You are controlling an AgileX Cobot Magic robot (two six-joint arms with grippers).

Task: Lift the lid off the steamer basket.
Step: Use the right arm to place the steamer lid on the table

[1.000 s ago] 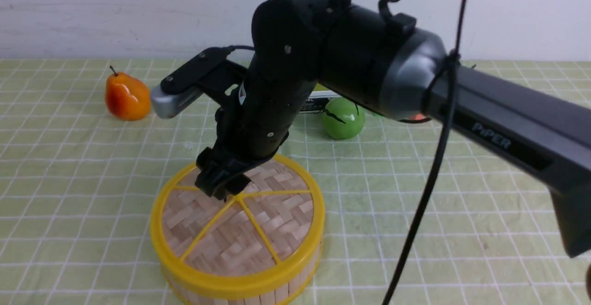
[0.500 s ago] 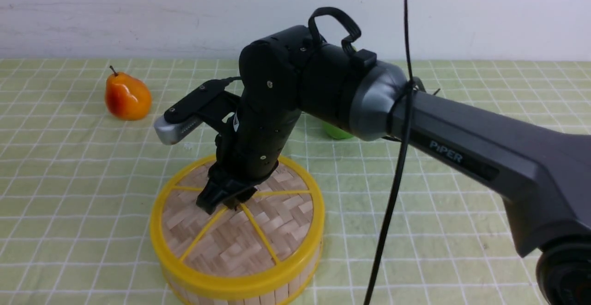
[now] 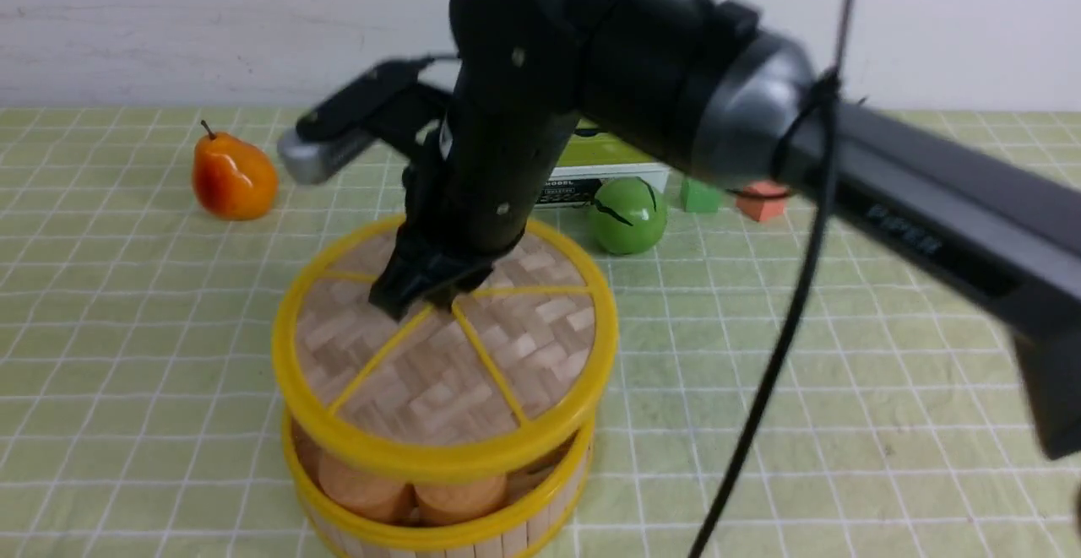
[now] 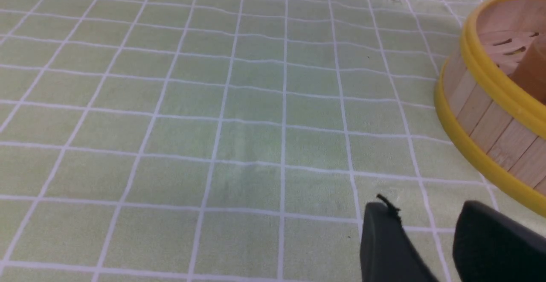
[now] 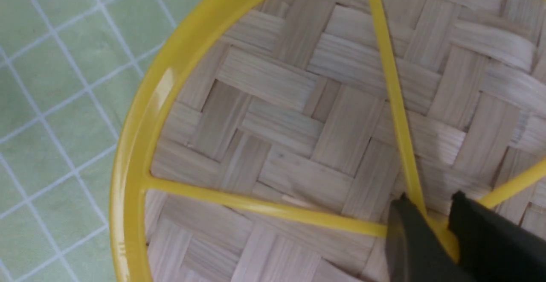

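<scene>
I'm gripping the lid [image 3: 439,372] dead centre w/ the R pincer [image 3: 422,292], where the spokes meet so it hangs level, just clear above the steamer basket [image 3: 439,533] on the near-centre worktop [image 3: 844,355]; L pincer [image 4: 424,213] open, empty, idle nr the basket.

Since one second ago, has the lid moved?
Yes. The lid rose above the steamer basket, which stayed put; the right gripper grips its centre.

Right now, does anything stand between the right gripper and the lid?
No, nothing visible does. The right gripper is closed on the middle of the lid, and the lid hangs lifted above the basket.
</scene>
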